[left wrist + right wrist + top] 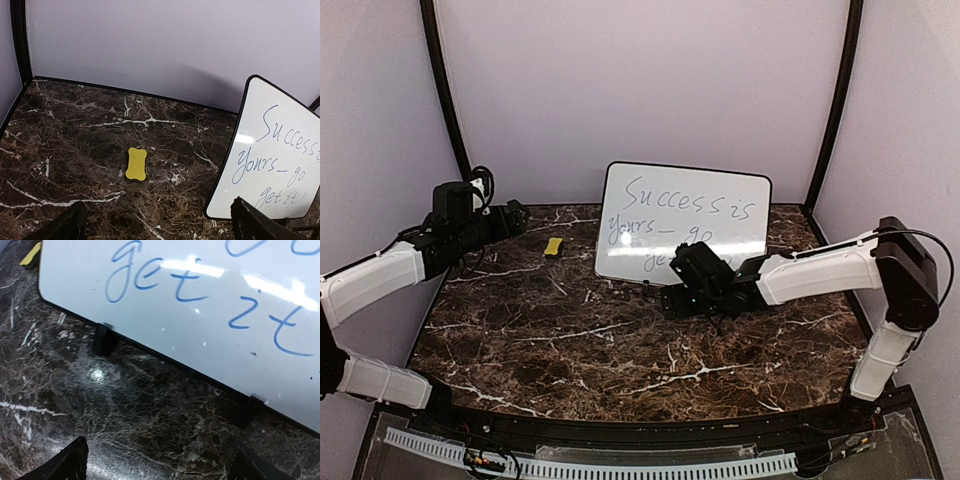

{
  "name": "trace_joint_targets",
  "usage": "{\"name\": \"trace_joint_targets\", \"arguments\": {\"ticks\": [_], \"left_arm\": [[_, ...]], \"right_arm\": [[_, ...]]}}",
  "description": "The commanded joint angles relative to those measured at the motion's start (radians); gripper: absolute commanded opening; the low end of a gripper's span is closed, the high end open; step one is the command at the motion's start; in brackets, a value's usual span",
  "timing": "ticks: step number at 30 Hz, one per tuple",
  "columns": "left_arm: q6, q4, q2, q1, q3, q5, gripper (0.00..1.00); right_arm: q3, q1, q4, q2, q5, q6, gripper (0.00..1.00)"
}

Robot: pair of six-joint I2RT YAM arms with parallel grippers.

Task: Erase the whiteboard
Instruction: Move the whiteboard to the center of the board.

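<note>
We find the whiteboard [685, 222], lettered, upright at the table's [570, 340] rear, just ahead of the empty, wide-spread right gripper [160, 467]; the eraser [136, 164] lies straight ahead of the nearer left gripper [160, 227], equally agape and empty.

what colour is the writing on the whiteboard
Blue; the writing shows best in the right wrist view.

Left and right jaws wide apart
</note>
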Motion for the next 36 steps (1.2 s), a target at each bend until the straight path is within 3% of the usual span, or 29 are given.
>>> {"name": "trace_joint_targets", "arguments": {"ticks": [1, 9, 15, 23, 29, 36], "left_arm": [[0.01, 0.014, 0.008, 0.007, 0.016, 0.015, 0.99], [0.025, 0.048, 0.047, 0.007, 0.014, 0.115, 0.99], [0.066, 0.049, 0.108, 0.007, 0.021, 0.116, 0.99], [0.115, -0.034, 0.232, 0.008, 0.149, 0.12, 0.99], [0.16, -0.019, 0.342, 0.01, 0.227, 0.186, 0.98], [0.243, -0.042, 0.467, 0.01, 0.345, 0.119, 0.99]], "right_arm": [[-0.013, 0.03, 0.107, -0.085, -0.15, -0.256, 0.92], [-0.042, -0.102, 0.184, -0.231, -0.405, -0.368, 0.91], [-0.033, -0.221, 0.134, -0.315, -0.39, -0.443, 0.91], [-0.007, -0.367, 0.114, -0.429, -0.444, -0.486, 0.91], [0.024, -0.381, 0.083, -0.485, -0.462, -0.469, 0.91], [0.106, -0.382, -0.046, -0.531, -0.462, -0.487, 0.91]]}}
